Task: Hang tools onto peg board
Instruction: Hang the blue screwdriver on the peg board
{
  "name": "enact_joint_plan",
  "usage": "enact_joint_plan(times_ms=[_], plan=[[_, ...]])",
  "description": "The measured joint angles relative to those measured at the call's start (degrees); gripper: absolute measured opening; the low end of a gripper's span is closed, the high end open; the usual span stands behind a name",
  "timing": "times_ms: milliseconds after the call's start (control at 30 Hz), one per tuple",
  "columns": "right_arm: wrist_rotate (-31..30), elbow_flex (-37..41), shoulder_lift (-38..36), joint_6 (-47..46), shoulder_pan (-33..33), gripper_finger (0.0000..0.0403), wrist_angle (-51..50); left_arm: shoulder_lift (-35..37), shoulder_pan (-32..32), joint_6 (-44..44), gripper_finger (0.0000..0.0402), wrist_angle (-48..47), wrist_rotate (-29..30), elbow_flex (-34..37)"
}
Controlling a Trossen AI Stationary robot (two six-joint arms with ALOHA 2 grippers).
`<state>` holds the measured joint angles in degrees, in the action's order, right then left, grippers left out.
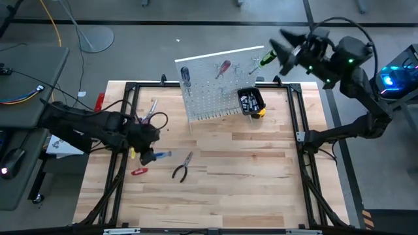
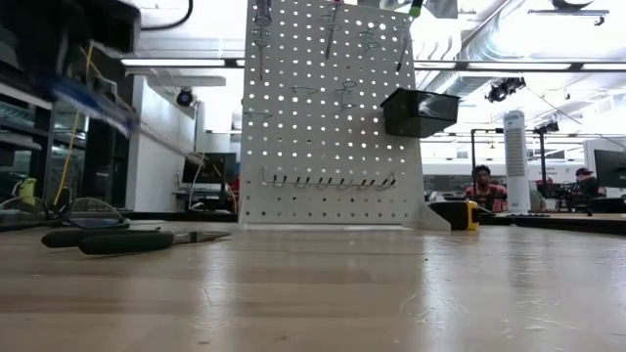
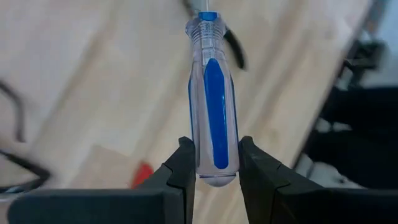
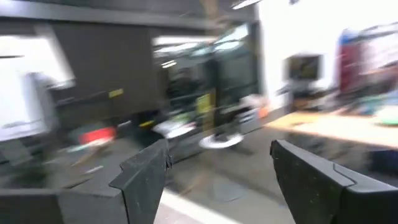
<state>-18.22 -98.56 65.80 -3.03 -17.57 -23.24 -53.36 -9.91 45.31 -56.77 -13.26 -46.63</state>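
Observation:
My left gripper (image 1: 149, 155) is over the table's left side, shut on a clear, blue-striped screwdriver (image 3: 213, 106) whose shaft points toward the table's right. The white peg board (image 1: 219, 88) stands upright at the far middle. A blue-handled screwdriver (image 1: 185, 76), a red-handled one (image 1: 224, 67) and a green-black one (image 1: 267, 58) hang on it. My right gripper (image 1: 279, 52) is open, raised behind the board's top right corner next to the green-black screwdriver, and holds nothing (image 4: 217, 177). Dark-handled pliers (image 1: 183, 167), a red T-handled key (image 1: 138, 172) and scissors (image 1: 154, 118) lie flat on the table. My left gripper pinches the butt end of the screwdriver's handle (image 3: 216, 163) between its two fingers (image 3: 184, 168), one on each side. The fingers point steeply down, across the tool, and handle and shaft stick out sideways from the fingertips. The screwdriver looks lifted off the table and roughly level.
A black bin (image 1: 250, 99) hangs on the board's lower right, with a yellow tape measure (image 1: 260, 112) at its foot. A black metal frame (image 1: 297, 124) rims the wooden table. Bare wood lies across the near and right parts. People sit in the room beyond (image 2: 480, 186).

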Motion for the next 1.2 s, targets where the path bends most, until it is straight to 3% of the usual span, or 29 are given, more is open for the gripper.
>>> enact_joint_plan(times_ms=[133, 333, 567, 700, 767, 867, 1000, 1200], plan=[[8.79, 0.0, 0.76, -4.97, 3.3, 0.0275, -5.98, -2.01, -2.99, -1.68, 0.0078, -0.78, -2.76, -4.94], [8.89, 0.0, 3.42, -1.33, 12.7, 0.0275, -10.79, -10.11, -3.59, -9.61, 0.0078, -9.92, -0.58, -21.01], [4.09, 0.0, 9.64, 12.55, 20.26, 0.0271, -15.99, -26.84, -2.09, -31.14, 0.0078, -24.69, 15.96, -47.11], [3.69, 0.0, 13.25, 12.76, 20.84, 0.0271, -18.03, -36.6, -1.68, -44.2, 0.0078, -29.86, 29.11, -59.62], [5.7, 0.0, 14.83, 9.97, 20.61, 0.0271, -18.61, -40.8, -1.68, -49.56, 0.0078, -30.89, 35.63, -64.92], [13.33, 0.0, 16.65, 4.98, 19.71, 0.0271, -19.32, -45.26, -1.7, -55.94, 0.0078, -30.55, 42.76, -71.16], [22.84, 0.0, 18.6, 0.38, 18.18, 0.027, -21.54, -48.45, -2.44, -63.81, 0.0078, -28.19, 47.18, -76.45], [29.57, 0.0, 19.21, -3.95, 15.92, 0.027, -20.64, -49.01, -3.51, -76.85, 0.0078, -20.18, 46.68, -77.26]])
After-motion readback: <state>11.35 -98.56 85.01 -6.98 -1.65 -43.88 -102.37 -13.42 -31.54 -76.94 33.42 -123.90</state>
